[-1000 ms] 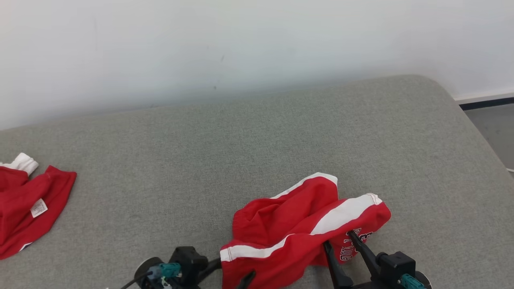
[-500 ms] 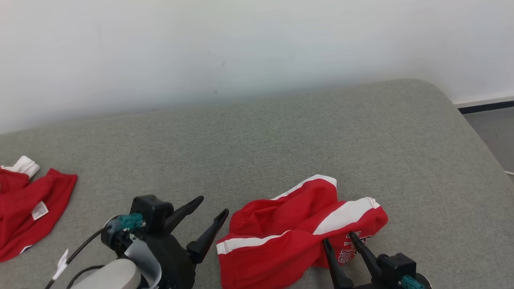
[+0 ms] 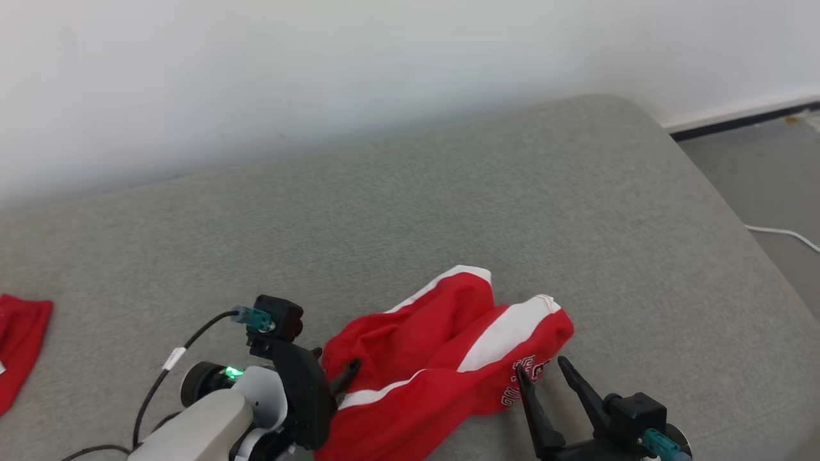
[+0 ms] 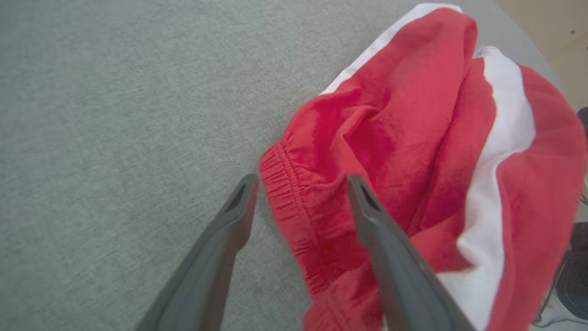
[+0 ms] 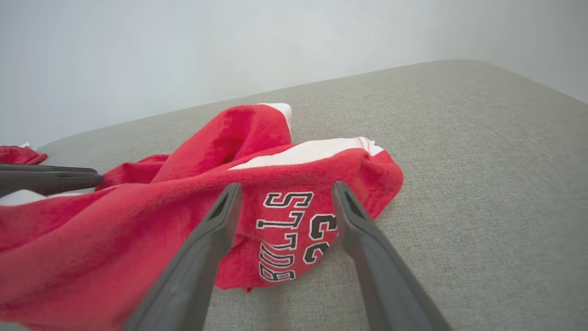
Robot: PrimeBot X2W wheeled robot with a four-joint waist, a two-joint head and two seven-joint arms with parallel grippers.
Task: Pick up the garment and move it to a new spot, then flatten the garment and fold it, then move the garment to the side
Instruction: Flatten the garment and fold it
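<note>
Grey fabric surface [image 3: 448, 192] against white wall [image 3: 320, 64]. Red-and-white garment [image 3: 435, 346] crumpled near front edge. Left tool [image 4: 302, 180] spread wide astride elastic waistband [image 4: 285, 197], gripping nothing; right tool [image 5: 285, 185] equally wide, empty, at printed leg. Black lettering [image 5: 294, 230] legible from right wrist; another red cloth [image 3: 19, 346] seen from head

1. My right pincer [image 5: 285, 186] is spread wide and holds nothing.
2. Its two dark fingers point at a red garment [image 5: 151, 216], on either side of the black and white letters [image 5: 287, 230] printed on it.
3. The garment is bunched up and has white stripes on top.
4. It lies on a soft gray pad [image 5: 459, 161].
5. A dark finger of my left pincer [image 5: 69, 179] pokes in from the left edge, right by the garment.
6. A white wall [image 5: 229, 46] stands behind.
</note>
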